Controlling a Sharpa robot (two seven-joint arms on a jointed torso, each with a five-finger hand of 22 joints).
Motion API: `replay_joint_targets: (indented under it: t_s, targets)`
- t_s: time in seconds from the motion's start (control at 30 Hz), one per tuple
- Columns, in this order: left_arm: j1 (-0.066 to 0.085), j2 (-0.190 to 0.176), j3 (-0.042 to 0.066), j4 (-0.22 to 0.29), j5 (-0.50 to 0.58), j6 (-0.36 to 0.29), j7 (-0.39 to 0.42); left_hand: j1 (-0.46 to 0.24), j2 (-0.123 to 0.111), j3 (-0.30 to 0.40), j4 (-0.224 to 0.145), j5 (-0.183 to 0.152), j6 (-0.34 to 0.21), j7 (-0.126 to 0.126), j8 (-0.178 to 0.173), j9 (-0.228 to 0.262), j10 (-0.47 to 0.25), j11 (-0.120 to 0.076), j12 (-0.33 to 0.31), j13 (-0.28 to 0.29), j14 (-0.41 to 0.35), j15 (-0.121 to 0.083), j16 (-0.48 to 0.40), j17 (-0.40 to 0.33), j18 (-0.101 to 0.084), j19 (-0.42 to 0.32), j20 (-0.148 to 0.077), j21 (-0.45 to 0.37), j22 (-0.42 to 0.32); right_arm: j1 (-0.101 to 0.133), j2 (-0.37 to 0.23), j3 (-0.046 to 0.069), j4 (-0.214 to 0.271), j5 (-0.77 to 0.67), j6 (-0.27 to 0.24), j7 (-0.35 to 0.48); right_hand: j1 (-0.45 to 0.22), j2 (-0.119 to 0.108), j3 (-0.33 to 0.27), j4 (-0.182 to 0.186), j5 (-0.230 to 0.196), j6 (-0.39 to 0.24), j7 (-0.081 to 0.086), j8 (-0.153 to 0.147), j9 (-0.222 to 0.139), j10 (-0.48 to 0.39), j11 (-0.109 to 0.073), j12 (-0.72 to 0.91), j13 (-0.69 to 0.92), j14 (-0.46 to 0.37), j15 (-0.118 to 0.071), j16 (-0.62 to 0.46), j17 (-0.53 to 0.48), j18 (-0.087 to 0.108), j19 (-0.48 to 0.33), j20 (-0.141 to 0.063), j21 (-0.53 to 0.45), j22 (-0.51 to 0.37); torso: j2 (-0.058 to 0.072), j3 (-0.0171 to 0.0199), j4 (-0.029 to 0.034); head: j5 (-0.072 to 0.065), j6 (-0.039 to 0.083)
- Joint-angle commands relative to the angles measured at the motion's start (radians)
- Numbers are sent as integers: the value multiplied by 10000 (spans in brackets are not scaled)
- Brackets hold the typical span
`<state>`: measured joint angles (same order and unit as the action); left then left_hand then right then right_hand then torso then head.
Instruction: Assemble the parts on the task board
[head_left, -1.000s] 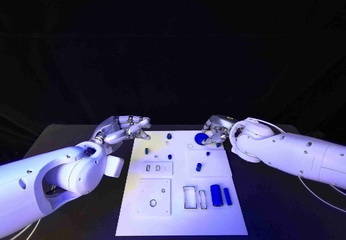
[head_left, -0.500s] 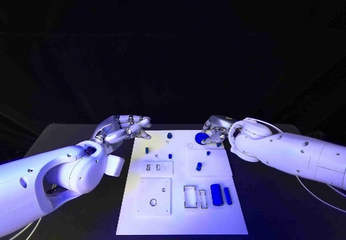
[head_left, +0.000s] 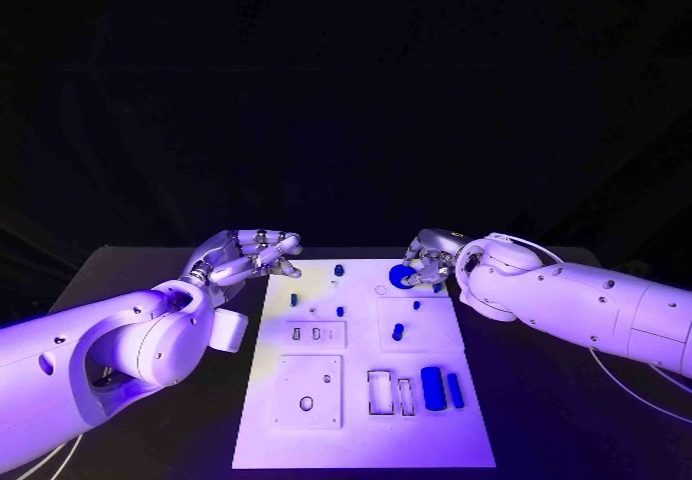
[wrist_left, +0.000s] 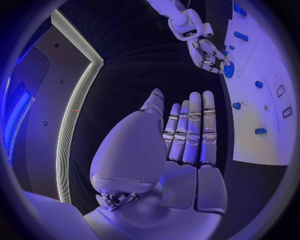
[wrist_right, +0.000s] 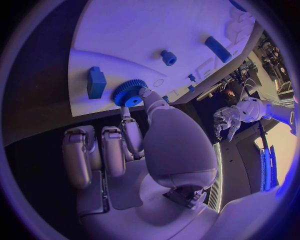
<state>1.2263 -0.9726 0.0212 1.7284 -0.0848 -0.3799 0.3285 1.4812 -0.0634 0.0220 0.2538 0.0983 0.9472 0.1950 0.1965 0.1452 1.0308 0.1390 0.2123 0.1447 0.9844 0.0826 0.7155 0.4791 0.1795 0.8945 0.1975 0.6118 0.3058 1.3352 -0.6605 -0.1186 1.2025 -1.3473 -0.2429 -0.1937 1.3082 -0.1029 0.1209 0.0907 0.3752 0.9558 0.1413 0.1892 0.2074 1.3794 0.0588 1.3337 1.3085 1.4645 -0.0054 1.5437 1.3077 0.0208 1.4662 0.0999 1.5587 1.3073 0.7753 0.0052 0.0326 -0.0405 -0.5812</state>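
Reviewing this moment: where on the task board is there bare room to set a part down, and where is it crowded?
The task board is bare along its near strip, below the recessed slots and the two blue bars. The far end is crowded: small blue parts stand there, the right hand holds the blue gear over it, and the left hand hovers at the far left corner.

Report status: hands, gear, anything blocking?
Right hand pinching blue gear over board's far right corner. Left hand empty, fingers apart, beside board's far left corner. Nothing in the way.
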Motion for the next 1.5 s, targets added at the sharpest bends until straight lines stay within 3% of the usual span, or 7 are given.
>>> replay_joint_targets:
  t_s: [0.03,0.33,0.63,0.8,0.93,1.2,1.5]
  targets:
    - [10,8,7,25,26,172,21,-30,84,-12,34,-36,-95,0,6,13,-67,20,-46,12,-74,22,49,-9,-4,-103,7,55,14,-33,38,-21,2,-340,230,-288,120,49,97,-46,-63,96,-7,28,13,67,-14,96,294,940,-57,57,2088,-188,992,8,74,2569,6,4,2,8,-1]
    - [10,-11,7,41,26,174,-3,-25,90,-9,34,-34,-97,1,5,13,-71,21,-46,12,-76,22,51,-9,-4,-106,8,58,16,-70,4,-22,277,-1389,-282,-461,259,60,330,-153,-519,325,-69,44,30,207,-67,276,474,956,-100,87,2161,-208,1046,-36,121,2635,2,3,-5,7,-7]
    - [10,-29,7,54,26,182,-12,-10,106,0,30,-32,-107,7,2,14,-83,24,-48,13,-79,24,55,-10,-2,-115,11,65,20,-71,-272,-5,1088,-1768,-1602,-689,258,86,583,-144,-310,484,-130,49,59,383,-123,485,683,971,-147,114,2229,-208,1046,-76,121,2635,-4,0,-5,-6,3]
    - [10,-35,7,47,26,188,-9,32,159,30,21,-26,-104,-10,10,22,-85,17,-38,21,-86,22,65,-12,2,-134,18,83,31,6,-382,36,1821,-2039,-1970,-753,245,87,722,-133,-212,492,-135,7,59,381,-132,479,682,970,-160,112,2223,-208,1046,-92,121,2635,1,1,3,-66,15]
    - [10,-30,7,34,26,188,-12,41,158,32,16,-27,-111,-6,7,22,-92,19,-39,21,-88,22,67,-13,3,-138,19,87,34,56,-256,46,2100,-2266,-2067,-811,236,79,750,-129,-190,494,-134,-3,59,386,-133,485,689,972,-161,116,2232,-208,1046,-95,121,2635,-2,2,0,-63,16]
    - [10,-16,7,26,26,200,-17,61,160,37,5,-27,-119,-1,4,23,-101,20,-40,22,-91,22,71,-14,5,-145,21,94,38,64,377,28,1965,-2524,-2114,-898,244,54,782,-142,-182,492,-134,-18,58,396,-135,497,703,976,-162,123,2252,-208,1046,-97,121,2635,11,1,24,-31,32]
    - [10,8,7,26,26,206,-26,90,168,48,-10,-26,-128,2,3,25,-110,23,-40,24,-94,22,76,-15,7,-153,24,104,44,-148,1089,-17,1538,-2647,-2094,-856,270,50,879,-165,-202,500,-134,-47,58,400,-135,499,708,977,-165,125,2256,-208,1046,-102,121,2635,46,12,43,28,21]
